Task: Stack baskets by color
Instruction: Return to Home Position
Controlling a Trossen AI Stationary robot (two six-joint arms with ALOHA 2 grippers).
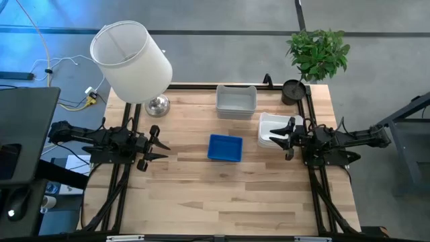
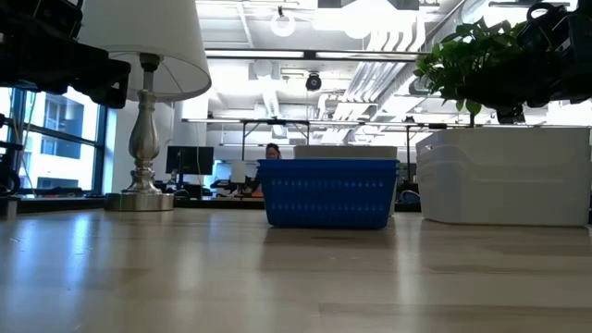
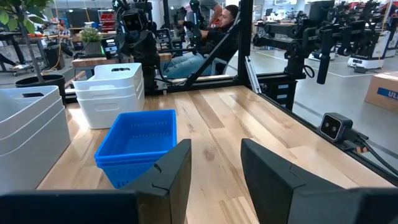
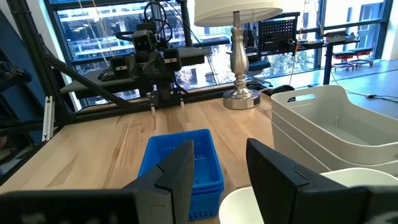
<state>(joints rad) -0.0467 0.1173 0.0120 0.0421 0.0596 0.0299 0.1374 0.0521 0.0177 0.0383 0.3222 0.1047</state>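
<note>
From above, a wooden table (image 1: 222,202) holds three stacks of baskets sorted by colour. The blue stack (image 1: 224,148) sits at the middle, the grey stack (image 1: 236,101) is near the far edge, and the white stack (image 1: 269,123) is just right of the blue one. The left gripper (image 1: 160,143) sits at the table's left side, well apart from every basket, its fingers partly open and holding nothing. The right gripper (image 1: 282,138) hovers at the right side, above the white stack's right part, also partly open and empty. A table lamp (image 1: 131,60) stands at the far left corner and a potted plant (image 1: 316,57) at the far right corner; neither is part of the sorting.

At table height, the blue stack stands in the centre. The grey stack's rim shows behind it, and the white stack is on the right. Each stack looks nested level, not tilted.

Through the left wrist camera, two dark fingers frame a bare gap. All three stacks lie ahead, and a person (image 3: 217,22) sits in the room beyond.

Through the right wrist camera, the fingers again stand apart with nothing between them. The white stack is just beneath and the blue stack ahead.

The sorting looks complete. The arms seem parked at either side, likely so the stacks stay undisturbed.
</note>
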